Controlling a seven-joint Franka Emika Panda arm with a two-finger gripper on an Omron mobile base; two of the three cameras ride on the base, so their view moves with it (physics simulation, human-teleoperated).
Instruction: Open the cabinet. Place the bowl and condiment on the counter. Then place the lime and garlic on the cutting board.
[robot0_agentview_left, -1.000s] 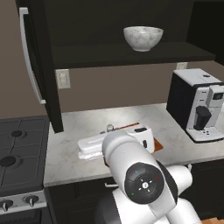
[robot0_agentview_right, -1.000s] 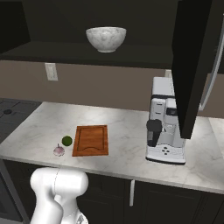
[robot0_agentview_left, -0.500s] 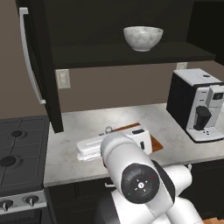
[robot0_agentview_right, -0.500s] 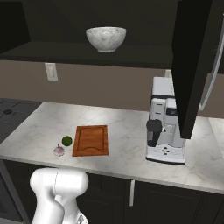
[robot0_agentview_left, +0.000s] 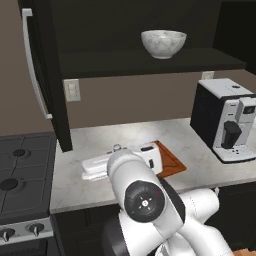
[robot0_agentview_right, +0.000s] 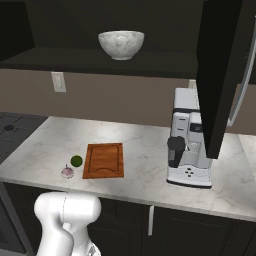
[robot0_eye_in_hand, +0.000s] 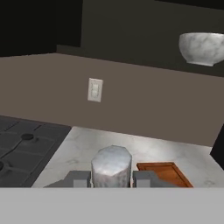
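My gripper (robot0_eye_in_hand: 111, 177) is shut on the condiment (robot0_eye_in_hand: 111, 165). Its pale cap stands up between the two fingers, and the bottle's body is hidden below. The hand (robot0_agentview_left: 97, 166) hovers at the counter's (robot0_agentview_right: 145, 150) front edge, left of the cutting board (robot0_agentview_right: 104, 160). The lime (robot0_agentview_right: 76, 160) and the garlic (robot0_agentview_right: 67, 171) lie on the marble just left of that board. The cabinet (robot0_agentview_left: 45, 75) is open, with its doors swung wide. On its shelf rests the bowl (robot0_agentview_left: 163, 43), also seen in the right base view (robot0_agentview_right: 121, 44) and the hand view (robot0_eye_in_hand: 202, 48).
A coffee machine (robot0_agentview_right: 189, 145) stands at the right of the counter, under the open right door (robot0_agentview_right: 220, 75). The black stove (robot0_agentview_left: 22, 175) adjoins the counter on the left. A wall outlet (robot0_eye_in_hand: 95, 89) sits above the marble.
The arm's elbow has swung a little to the left in the left base view. The grip and the things on the counter and shelf are unchanged.
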